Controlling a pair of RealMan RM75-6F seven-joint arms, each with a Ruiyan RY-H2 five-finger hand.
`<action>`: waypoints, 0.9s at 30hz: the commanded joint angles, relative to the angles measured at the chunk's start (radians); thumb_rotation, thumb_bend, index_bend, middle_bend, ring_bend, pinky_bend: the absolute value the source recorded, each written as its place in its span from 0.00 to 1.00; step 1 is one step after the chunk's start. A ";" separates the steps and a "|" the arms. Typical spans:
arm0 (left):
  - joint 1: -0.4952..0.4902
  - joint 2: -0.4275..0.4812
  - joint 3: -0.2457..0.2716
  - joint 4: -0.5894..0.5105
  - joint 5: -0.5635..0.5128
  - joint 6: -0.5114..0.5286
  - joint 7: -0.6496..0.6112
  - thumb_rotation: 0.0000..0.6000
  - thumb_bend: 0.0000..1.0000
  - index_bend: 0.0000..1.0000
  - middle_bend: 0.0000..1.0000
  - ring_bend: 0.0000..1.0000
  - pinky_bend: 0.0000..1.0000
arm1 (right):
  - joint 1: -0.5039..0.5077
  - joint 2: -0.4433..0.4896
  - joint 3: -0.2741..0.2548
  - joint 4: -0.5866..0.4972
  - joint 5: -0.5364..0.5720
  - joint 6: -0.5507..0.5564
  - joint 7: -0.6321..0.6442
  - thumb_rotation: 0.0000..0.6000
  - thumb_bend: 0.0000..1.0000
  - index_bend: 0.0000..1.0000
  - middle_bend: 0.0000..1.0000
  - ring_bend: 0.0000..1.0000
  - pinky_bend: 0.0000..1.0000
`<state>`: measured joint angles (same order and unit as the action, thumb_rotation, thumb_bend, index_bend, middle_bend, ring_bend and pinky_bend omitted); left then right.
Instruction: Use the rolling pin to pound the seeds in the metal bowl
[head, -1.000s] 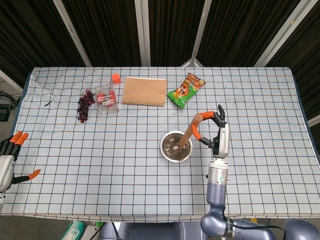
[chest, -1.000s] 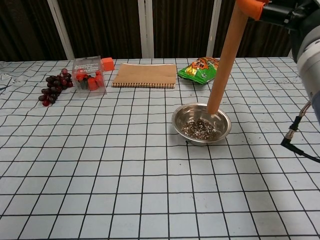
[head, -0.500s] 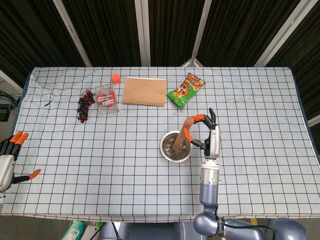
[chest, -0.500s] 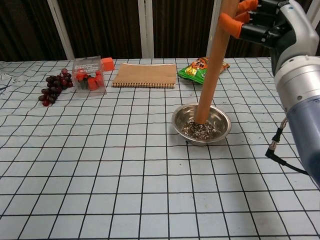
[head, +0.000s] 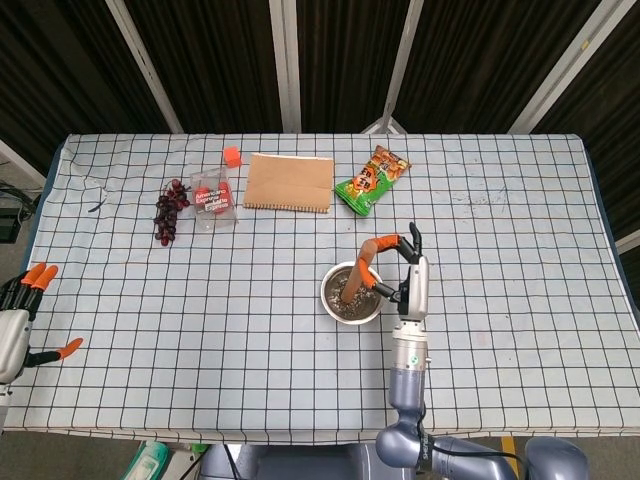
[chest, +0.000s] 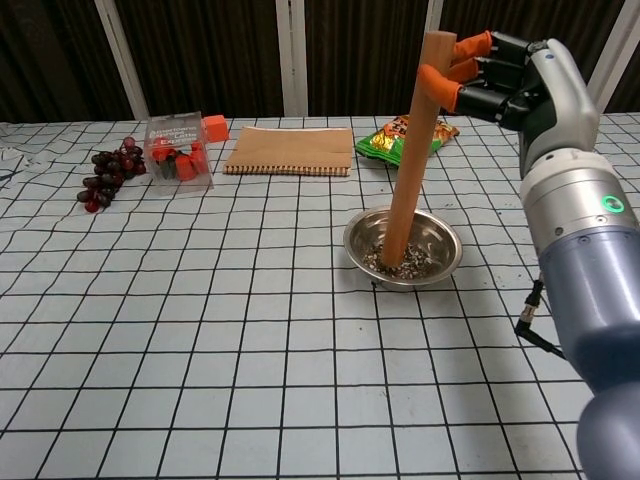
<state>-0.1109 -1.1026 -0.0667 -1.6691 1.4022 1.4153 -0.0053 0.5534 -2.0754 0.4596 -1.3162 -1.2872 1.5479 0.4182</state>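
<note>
The rolling pin (chest: 415, 150) is a plain, smooth wooden rod, pale orange-brown, with no handles, standing almost upright and leaning a little so its top tips toward the right hand (chest: 510, 80). Its lower end is down among the seeds (chest: 408, 262), a loose scatter of dark and pale bits spread over the bottom of the metal bowl (chest: 403, 247). The bowl is shallow, round and shiny, with a thin rolled rim, and it sits on the surface (chest: 250, 350) a bit right of centre, on a white cloth printed with a black grid.

The right hand has a grey and black body with orange fingertips (chest: 436, 78), and those fingers are wrapped around the upper part of the pin, gripping it near the top. The hand sits above and to the right of the bowl, its palm well clear of the rim. From overhead the pin (head: 356, 272) shows foreshortened, slanting from the hand (head: 400, 270) into the bowl (head: 352, 292).

The left hand (head: 22, 320) hangs off the left edge of the surface, fingers spread, holding nothing.
</note>
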 joint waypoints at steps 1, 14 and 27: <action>-0.001 0.000 0.000 0.000 0.001 0.000 0.001 1.00 0.07 0.00 0.00 0.00 0.00 | -0.004 -0.009 -0.007 0.016 -0.002 -0.004 0.008 1.00 0.40 0.88 0.66 0.49 0.00; -0.001 0.001 0.000 -0.001 0.000 0.000 -0.001 1.00 0.07 0.00 0.00 0.00 0.00 | 0.004 -0.002 0.017 0.009 -0.028 -0.006 -0.004 1.00 0.40 0.88 0.66 0.49 0.00; -0.001 -0.001 -0.001 -0.004 0.001 0.003 0.000 1.00 0.07 0.00 0.00 0.00 0.00 | -0.001 0.020 0.027 -0.032 -0.042 0.006 -0.028 1.00 0.40 0.88 0.66 0.49 0.00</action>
<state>-0.1114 -1.1035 -0.0670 -1.6724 1.4032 1.4185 -0.0058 0.5544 -2.0513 0.4903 -1.3562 -1.3311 1.5545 0.3893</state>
